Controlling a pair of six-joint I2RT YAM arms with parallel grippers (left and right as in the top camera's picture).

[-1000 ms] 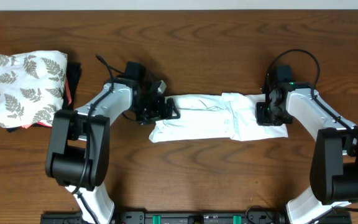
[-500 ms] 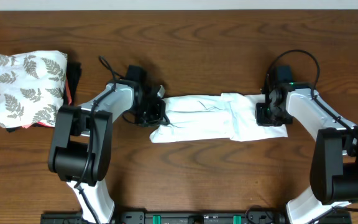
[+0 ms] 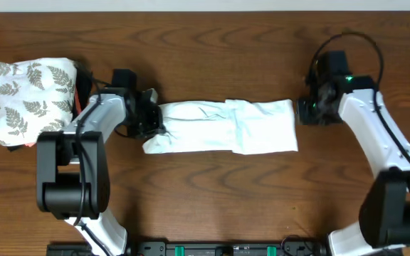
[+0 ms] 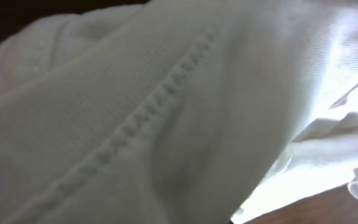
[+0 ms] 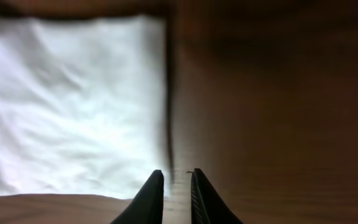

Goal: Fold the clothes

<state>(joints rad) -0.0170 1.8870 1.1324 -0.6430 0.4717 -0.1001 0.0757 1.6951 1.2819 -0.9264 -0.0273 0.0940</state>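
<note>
The left tool (image 3: 146, 122) is clamped on the left end of the shirt (image 3: 226, 128). Its own camera sees mostly white cloth pressed close, with a stitched seam (image 4: 148, 112) running across. Its fingers are hidden there, so how deep the bite goes cannot be told. The right tool (image 5: 178, 198) is narrow, with a slim gap and nothing in it. It hangs over bare wood just beside the shirt's right edge, apart from the cloth.

The shirt lies on the bench (image 3: 212, 206) between the two arms as a long white band, already doubled over itself, with one layer's edge crossing near the middle. Small wrinkles show near both ends.

By its look it should handle as light, thin and limp. It will likely sag and crease wherever it is not held, and it has no stiffness to push against. On the smooth wood it probably slides easily, so a pull from one end may drag the whole band instead of stretching it. A pinch at a corner or on a seamed hem, through all layers, seems the safest hold. A bite in the middle would likely bunch the top layer alone.

Well to the left a folded fern cloth (image 3: 30, 99) sits on darker garments, apart from the shirt.
</note>
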